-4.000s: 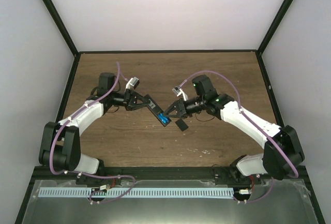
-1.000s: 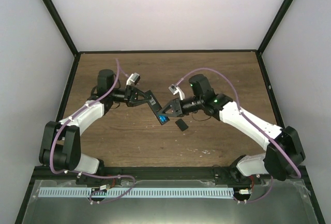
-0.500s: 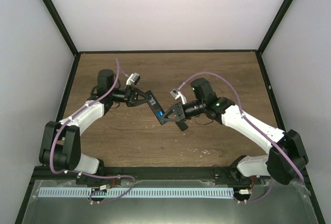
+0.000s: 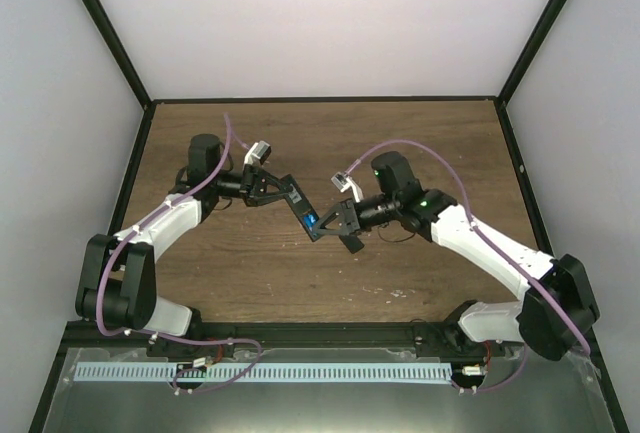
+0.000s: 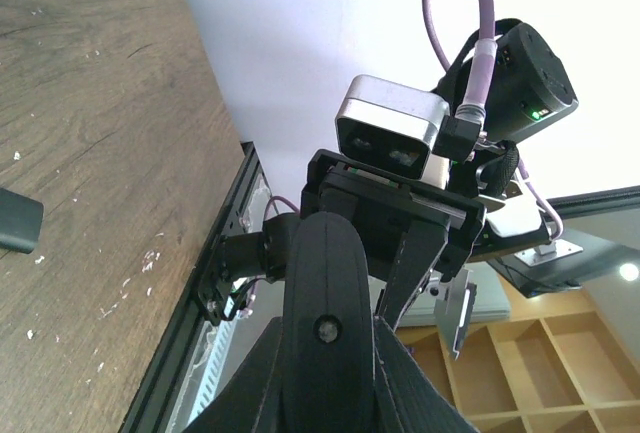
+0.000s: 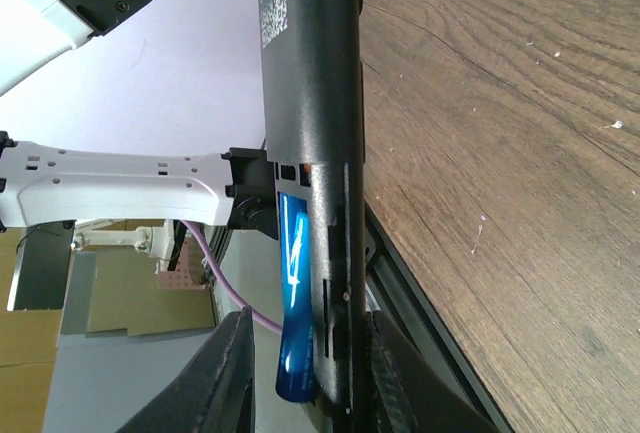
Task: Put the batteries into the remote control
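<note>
My left gripper (image 4: 280, 191) is shut on the upper end of the remote control (image 4: 303, 211) and holds it slanted above the table. In the left wrist view the remote (image 5: 325, 293) is seen end-on between my left gripper's (image 5: 326, 363) jaws. One blue battery (image 6: 295, 293) lies in the remote's (image 6: 310, 133) recess near its free end, and it also shows from above (image 4: 312, 221). A second battery is not visible. My right gripper (image 6: 305, 383) straddles that end. One finger touches the remote's side and the other stands a small gap off the battery. From above, my right gripper (image 4: 334, 221) meets the remote's tip.
A small flat black cover piece (image 4: 351, 243) lies on the wooden table (image 4: 400, 143) just under my right gripper; it also shows in the left wrist view (image 5: 15, 221). Black frame rails border the table on all sides.
Over the last second my right gripper shifted slightly right and down, closing around the remote's free end above the cover piece. The left arm and the remote have hardly moved.
</note>
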You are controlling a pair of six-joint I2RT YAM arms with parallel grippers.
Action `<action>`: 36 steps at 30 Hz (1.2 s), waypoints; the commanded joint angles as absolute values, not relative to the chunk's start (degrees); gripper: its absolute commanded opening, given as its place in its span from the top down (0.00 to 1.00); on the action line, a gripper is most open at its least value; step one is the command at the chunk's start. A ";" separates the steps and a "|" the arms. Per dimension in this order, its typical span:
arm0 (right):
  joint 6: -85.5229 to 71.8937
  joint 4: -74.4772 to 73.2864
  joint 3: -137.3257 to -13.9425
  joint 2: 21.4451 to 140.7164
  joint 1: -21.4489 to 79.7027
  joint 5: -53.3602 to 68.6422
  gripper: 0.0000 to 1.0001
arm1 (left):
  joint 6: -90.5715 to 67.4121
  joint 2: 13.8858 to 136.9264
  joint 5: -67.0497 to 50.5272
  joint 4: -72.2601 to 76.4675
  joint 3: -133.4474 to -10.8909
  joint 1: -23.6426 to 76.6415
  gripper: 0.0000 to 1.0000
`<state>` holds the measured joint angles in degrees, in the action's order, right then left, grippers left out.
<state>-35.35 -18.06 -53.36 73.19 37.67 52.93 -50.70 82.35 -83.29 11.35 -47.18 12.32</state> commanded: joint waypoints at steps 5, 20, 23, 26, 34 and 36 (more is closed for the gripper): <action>-34.67 -17.76 -52.24 70.67 37.05 54.01 0.78 | -49.81 82.54 -83.81 12.33 -47.40 12.26 1.00; -35.39 -14.98 -52.17 72.27 37.05 55.10 0.83 | -49.42 82.49 -83.76 11.89 -47.29 12.30 1.00; -35.43 -14.50 -52.85 73.18 37.00 55.36 0.86 | -49.16 82.45 -83.76 11.60 -47.28 12.26 1.00; -35.38 -14.33 -53.44 73.81 36.99 55.46 0.87 | -48.92 82.44 -83.63 11.30 -47.28 12.26 1.00; -35.59 -13.82 -54.52 74.95 37.05 55.98 0.88 | -48.21 82.71 -83.57 10.57 -47.39 12.29 1.00; -35.68 -13.63 -54.79 75.24 37.00 56.03 0.89 | -48.13 82.80 -83.50 10.50 -47.46 12.30 1.00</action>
<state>-35.46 -15.75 -51.72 74.48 37.21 55.22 -49.21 82.35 -83.40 10.57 -47.18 12.25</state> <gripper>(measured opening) 0.115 0.154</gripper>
